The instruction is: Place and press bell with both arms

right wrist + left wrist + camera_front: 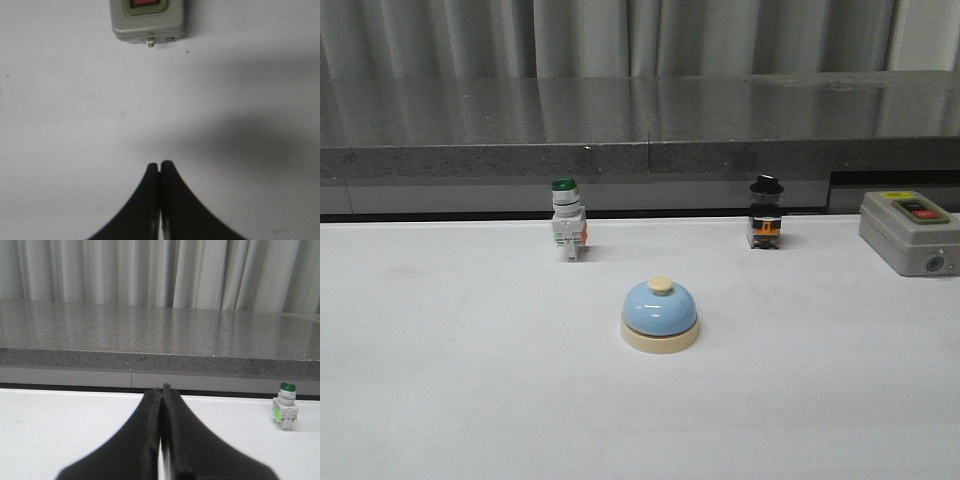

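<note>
Four things stand on the white worktop [440, 380] in the front view. The light-blue bell [660, 315] with its cream base and button sits just below the middle of the frame, upright and apart from the rest. Up and to its left is a green-capped white switch [567, 220]; up and to its right a black-topped switch [765, 212]; at the right edge a grey box with a red button [908, 230]. Neither arm shows here.

From the left wrist view, the left claw [163, 389] fills the bottom centre, its dark fingers pressed together with nothing between them. The green-capped switch [285, 406] stands at the lower right, before a grey stone ledge [150, 335].

From the right wrist view, the right claw [159, 166] is also pressed together and bare at bottom centre, over the worktop [60, 125]. The grey box [148, 20] lies at the top edge, well apart from the fingertips.
</note>
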You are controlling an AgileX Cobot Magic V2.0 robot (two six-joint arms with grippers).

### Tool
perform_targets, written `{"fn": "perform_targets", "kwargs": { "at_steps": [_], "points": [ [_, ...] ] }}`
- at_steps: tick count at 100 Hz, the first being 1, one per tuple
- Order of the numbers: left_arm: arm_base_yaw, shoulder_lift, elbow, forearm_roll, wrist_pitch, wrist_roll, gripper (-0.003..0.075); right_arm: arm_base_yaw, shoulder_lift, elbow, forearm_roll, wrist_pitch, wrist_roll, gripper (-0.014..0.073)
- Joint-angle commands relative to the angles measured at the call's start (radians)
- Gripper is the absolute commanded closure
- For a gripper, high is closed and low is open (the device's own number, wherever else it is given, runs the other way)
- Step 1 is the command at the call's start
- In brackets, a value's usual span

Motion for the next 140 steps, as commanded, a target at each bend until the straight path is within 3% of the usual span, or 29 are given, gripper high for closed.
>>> {"fn": "perform_targets", "kwargs": {
  "at_steps": [1, 61, 109, 140],
  "points": [
    [0.003, -0.029, 0.042, -0.009, -0.078, -0.009, 0.0741, -0.013, -0.088, 0.021, -0.001, -0.040, -0.001, 0.0655],
    [0.003, -0.029, 0.042, -0.009, -0.078, -0.009, 0.0741, -0.013, -0.708, 0.458, 0.001, -0.239, -0.001, 0.0655],
    [0.003, -0.029, 0.042, -0.009, -0.078, -0.009, 0.0741, -0.013, -1.265, 0.656, 0.001, -0.284, -0.001, 0.0655],
    [0.003, -0.029, 0.042, -0.009, -0.078, -0.009, 0.0741, -0.012, -1.508, 0.783, 0.000, -0.518, -0.001, 0.0655]
  ]
}}
